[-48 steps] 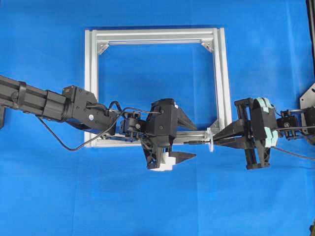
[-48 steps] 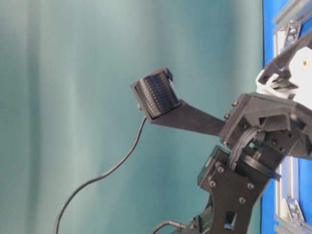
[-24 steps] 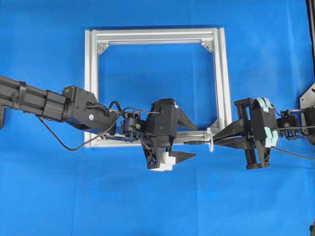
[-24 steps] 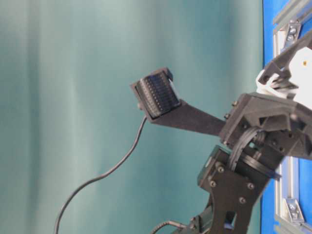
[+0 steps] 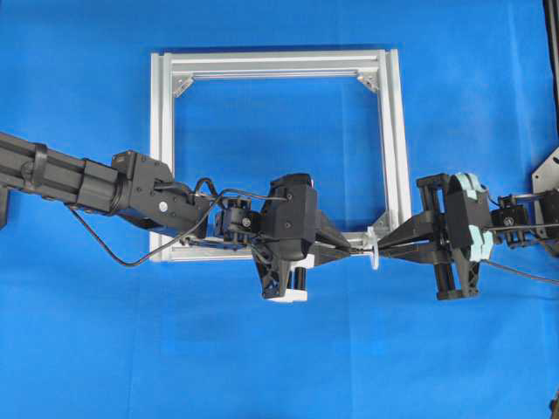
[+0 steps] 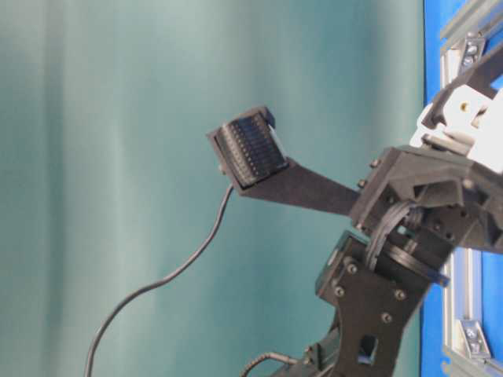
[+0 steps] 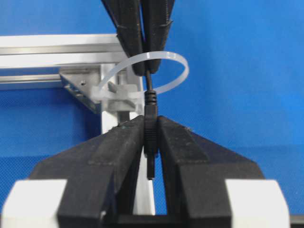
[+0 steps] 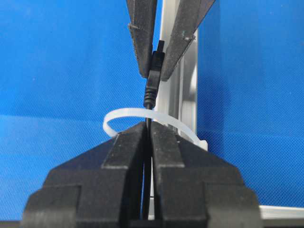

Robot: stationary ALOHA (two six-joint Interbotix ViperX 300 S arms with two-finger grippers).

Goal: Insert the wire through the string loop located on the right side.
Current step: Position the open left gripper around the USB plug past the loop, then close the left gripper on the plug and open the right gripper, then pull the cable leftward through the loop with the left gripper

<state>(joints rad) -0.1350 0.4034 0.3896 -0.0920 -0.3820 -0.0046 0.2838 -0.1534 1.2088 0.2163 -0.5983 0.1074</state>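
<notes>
- Overhead view: the left gripper [image 5: 349, 250] and right gripper [image 5: 389, 248] meet tip to tip at the lower right corner of the silver frame [image 5: 162, 157]; the wire [image 5: 356, 251] shows there only as a short dark line, and the string loop [image 5: 374, 248] as a small white blur.
- Left wrist view: the left gripper's jaws are pressed together on the wire's plug tip [image 7: 150, 130]. The plug's end pokes out behind the pads.
- From the plug the thin cable runs up through the string loop [image 7: 164, 58] into the right gripper's closed jaws beyond it.
- Right wrist view: the right gripper [image 8: 147, 137] is clamped on the thin cable; the cable's farther run shows between its fingers [image 8: 123, 156].
- Table-level view: mostly teal backdrop and black arm parts; the loop cannot be made out, and the thin black cable there probably belongs to the arm.
</notes>
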